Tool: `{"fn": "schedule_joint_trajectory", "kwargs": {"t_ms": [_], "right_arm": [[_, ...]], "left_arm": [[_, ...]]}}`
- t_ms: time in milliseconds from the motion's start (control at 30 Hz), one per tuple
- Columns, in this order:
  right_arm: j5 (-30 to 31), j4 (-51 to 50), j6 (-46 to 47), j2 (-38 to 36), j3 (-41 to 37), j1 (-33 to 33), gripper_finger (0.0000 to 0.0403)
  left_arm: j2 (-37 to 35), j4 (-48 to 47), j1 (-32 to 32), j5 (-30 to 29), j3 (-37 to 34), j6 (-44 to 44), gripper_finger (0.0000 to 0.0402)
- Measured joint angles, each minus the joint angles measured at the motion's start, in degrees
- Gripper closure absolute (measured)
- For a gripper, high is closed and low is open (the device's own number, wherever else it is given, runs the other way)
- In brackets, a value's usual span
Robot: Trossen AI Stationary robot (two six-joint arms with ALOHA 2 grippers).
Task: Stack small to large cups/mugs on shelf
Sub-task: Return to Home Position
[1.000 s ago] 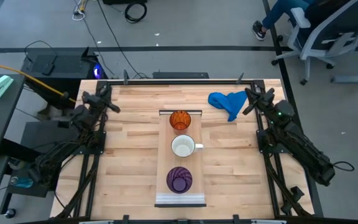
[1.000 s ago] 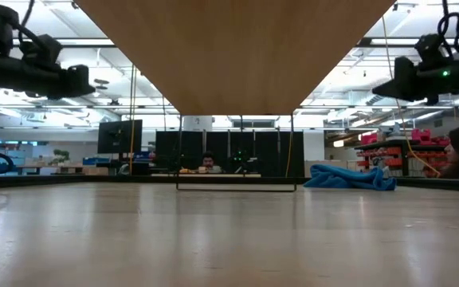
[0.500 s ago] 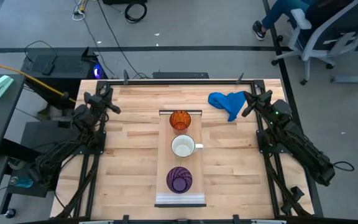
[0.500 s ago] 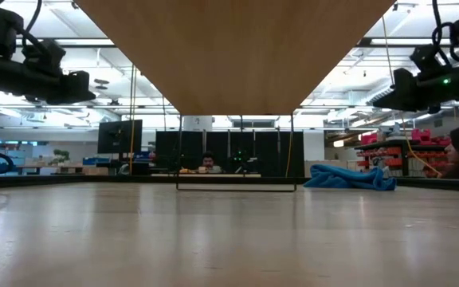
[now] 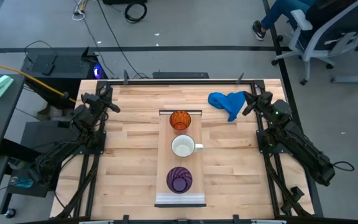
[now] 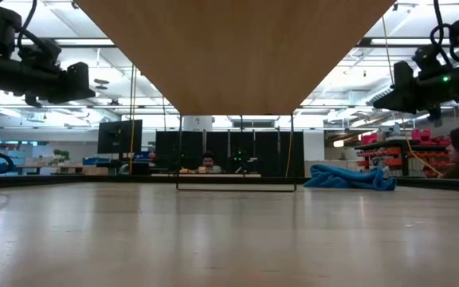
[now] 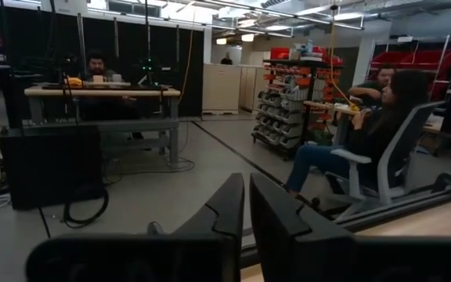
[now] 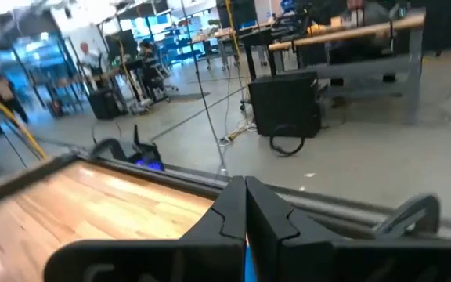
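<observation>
On the shelf [image 5: 166,140], a long light plank in the table's middle, three vessels stand upright in a row on their bases. The orange cup [image 5: 179,120] is farthest, the white mug [image 5: 183,147] is in the middle with its handle toward the right, and the purple cup [image 5: 179,179] is nearest. The low view shows the shelf's underside [image 6: 237,48]. My left gripper [image 5: 115,107] is shut above the table's far left edge. My right gripper [image 5: 247,109] is shut above the far right edge. Both point level, far from the cups, and hold nothing.
A crumpled blue cloth [image 5: 227,102] lies on the table at the far right, close below my right gripper. The shelf stands raised on a thin metal frame [image 6: 236,187]. Bare tabletop lies on both sides of the shelf. People sit at desks beyond the table.
Both grippers have rolled a little about their own pointing line while staying where they were. The cups, the mug and the cloth have not moved.
</observation>
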Motion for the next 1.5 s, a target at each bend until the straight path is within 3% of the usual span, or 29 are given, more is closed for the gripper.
{"fn": "schedule_joint_trajectory", "kwargs": {"t_ms": [133, 1500], "right_arm": [[0.0, 0.0, 4.9, 0.0, 0.0, 0.0, 0.0396], [0.0, 0.0, 4.9, 0.0, 0.0, 0.0, 0.039]], "left_arm": [[0.0, 0.2, 0.0, 0.0, 0.0, 0.0, 0.0377], [0.0, 0.3, 0.0, 0.0, 0.0, 0.0, 0.037]]}}
